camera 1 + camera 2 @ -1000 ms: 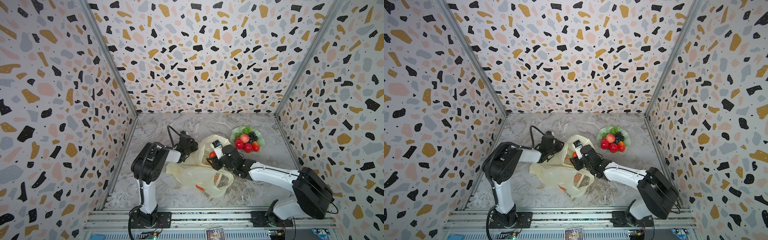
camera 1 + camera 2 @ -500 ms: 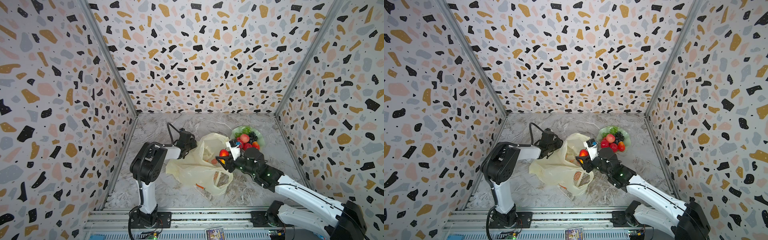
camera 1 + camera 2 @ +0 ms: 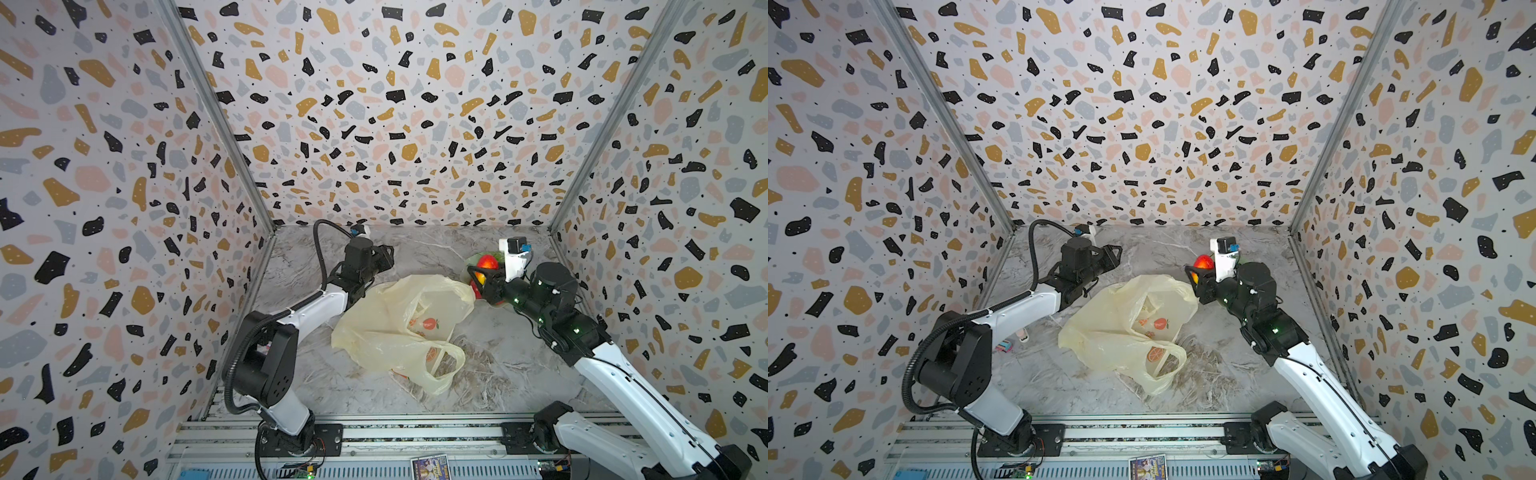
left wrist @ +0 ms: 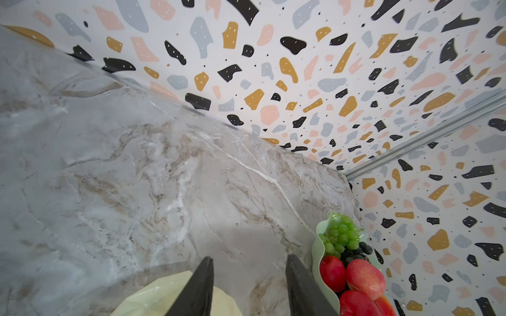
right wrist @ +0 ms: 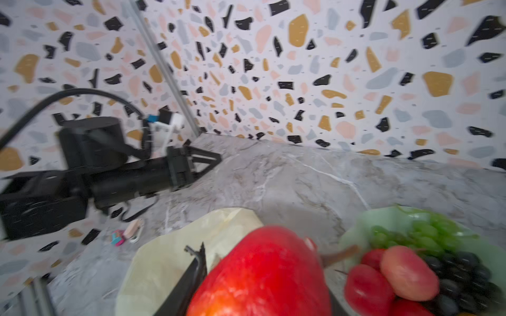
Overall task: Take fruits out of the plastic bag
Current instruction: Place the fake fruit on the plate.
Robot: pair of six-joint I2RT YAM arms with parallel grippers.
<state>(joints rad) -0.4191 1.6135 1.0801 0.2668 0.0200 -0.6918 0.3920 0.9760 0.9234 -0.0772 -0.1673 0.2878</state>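
Observation:
The plastic bag (image 3: 399,328) (image 3: 1125,328) lies crumpled and cream-yellow in the middle of the marble floor, its handles toward the front. My right gripper (image 3: 482,272) (image 3: 1198,270) (image 5: 262,262) is shut on a glossy red-yellow fruit (image 5: 262,279) and holds it in the air between the bag's far right corner and the dish. My left gripper (image 3: 388,255) (image 3: 1117,253) (image 4: 249,260) hovers open and empty over the bag's far left edge (image 4: 164,295). Green grapes (image 4: 342,232), dark grapes (image 4: 361,250) and red apples (image 4: 332,273) lie in the dish.
The pale green wavy-edged dish (image 4: 317,246) (image 5: 353,232) stands at the back right, near the right wall. Small pink and blue bits (image 3: 1005,345) (image 5: 119,238) lie on the floor by the left arm. Patterned walls close in three sides.
My right gripper has come up out of the bag with the red fruit and swung right toward the dish. My left gripper has drawn back from the bag's edge, its jaws wider.

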